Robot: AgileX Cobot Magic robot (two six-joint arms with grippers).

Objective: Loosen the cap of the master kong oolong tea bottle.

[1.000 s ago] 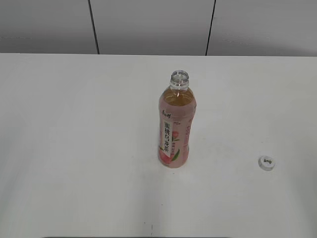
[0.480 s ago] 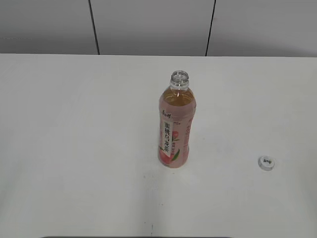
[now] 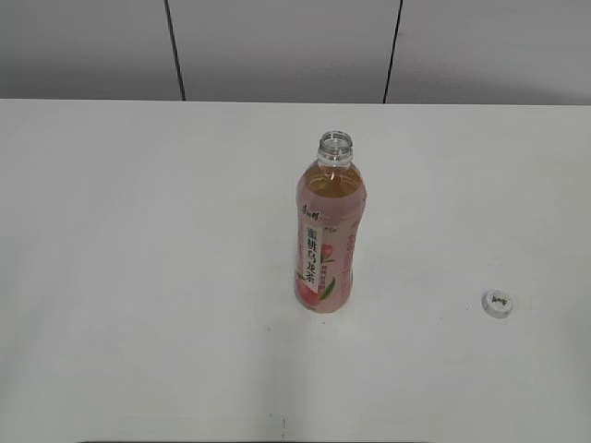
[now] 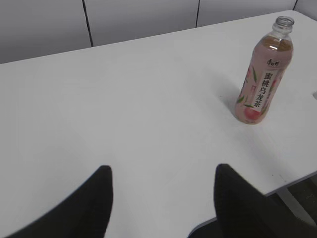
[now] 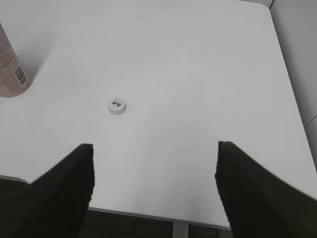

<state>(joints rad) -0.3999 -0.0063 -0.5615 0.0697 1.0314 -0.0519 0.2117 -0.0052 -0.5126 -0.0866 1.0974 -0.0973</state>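
**With the cap off, little is left to do**

Since the cap (image 3: 498, 303) lies flat on the white table (image 3: 138, 277), well apart from the bottle and off to its right, the loosening looks finished and more: it is fully off, top side up, with the small dark mark showing. The master kong oolong tea bottle (image 3: 329, 242) stands upright near the middle of the table, its threaded neck bare and open, amber tea reaching up to the shoulder, the white strip of characters facing the exterior camera.

Neither arm shows in the exterior view. From the wrist cameras, the left gripper (image 4: 161, 198) hangs high at the near edge of the table with its jaws spread wide and nothing between them, the bottle far off to its upper right. The right gripper (image 5: 153, 183) is likewise spread and empty, set back over the table edge, with the cap on the table ahead of it and only the bottle's base at the left margin.

My judgement is that the task is at its end, both arms pulled clear. The next move calls for nothing more than holding off, taking care not to knock the open, full bottle.
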